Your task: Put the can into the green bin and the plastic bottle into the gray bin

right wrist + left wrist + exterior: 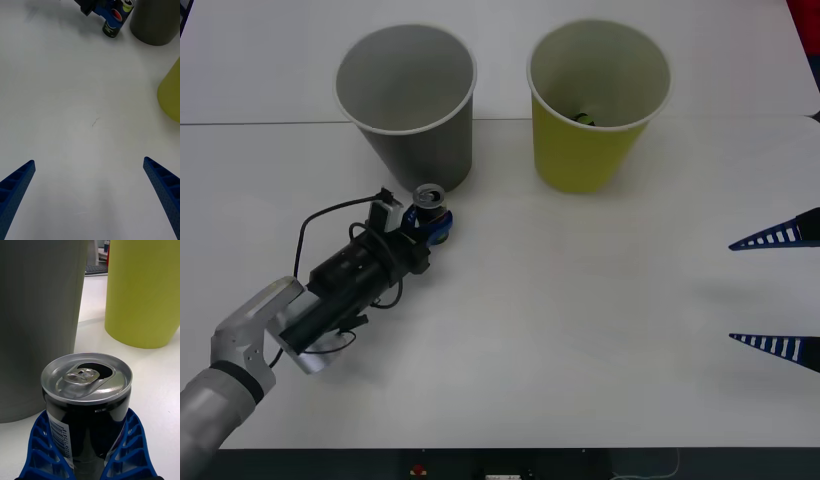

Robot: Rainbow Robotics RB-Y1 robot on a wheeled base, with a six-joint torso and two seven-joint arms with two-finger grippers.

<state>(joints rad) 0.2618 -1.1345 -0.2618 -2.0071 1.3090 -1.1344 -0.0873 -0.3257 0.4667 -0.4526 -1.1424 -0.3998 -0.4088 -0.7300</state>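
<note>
The can (429,197) stands upright on the white table just in front of the gray bin (420,145), dark with a silver pull-tab top (86,377). My left gripper (435,222) is shut on the can, its blue fingers (41,442) hugging both sides. The green bin (585,155) stands to the right of the gray bin. My right gripper (730,292) hangs open over the table's right side, holding nothing. The right wrist view shows the can (116,17) far ahead beside the gray bin (155,22) and the green bin (170,93). The plastic bottle is out of view.
A small dark thing (583,118) lies inside the green bin; I cannot tell what it is. The table (580,330) is bare white between the two arms. A black cable (315,225) loops beside the left wrist.
</note>
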